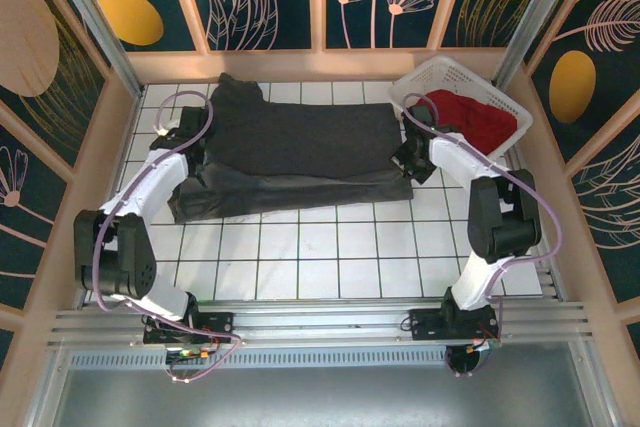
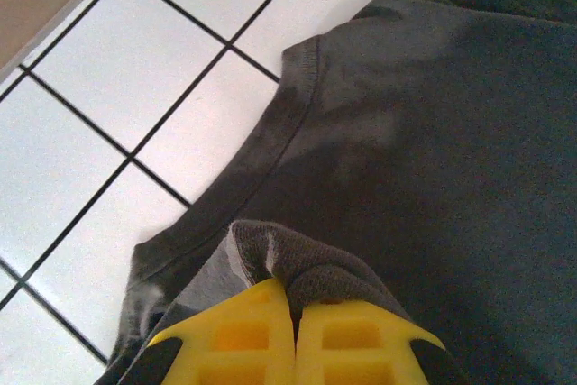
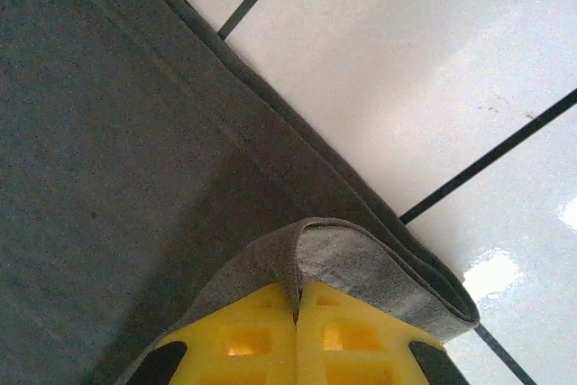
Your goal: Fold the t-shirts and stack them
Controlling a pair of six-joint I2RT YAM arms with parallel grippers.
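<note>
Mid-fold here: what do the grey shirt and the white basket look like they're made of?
The dark grey t-shirt looks like soft knit cloth, probably cotton jersey, with a matte finish: it bunches limply and has a stitched hem. The white basket appears to be moulded plastic, slightly glossy, with rigid open lattice walls.

Open table [image 1: 330, 257] nearside; grey t-shirt [image 1: 300, 137] mid-table, white basket [image 1: 452, 67] far right.
</note>
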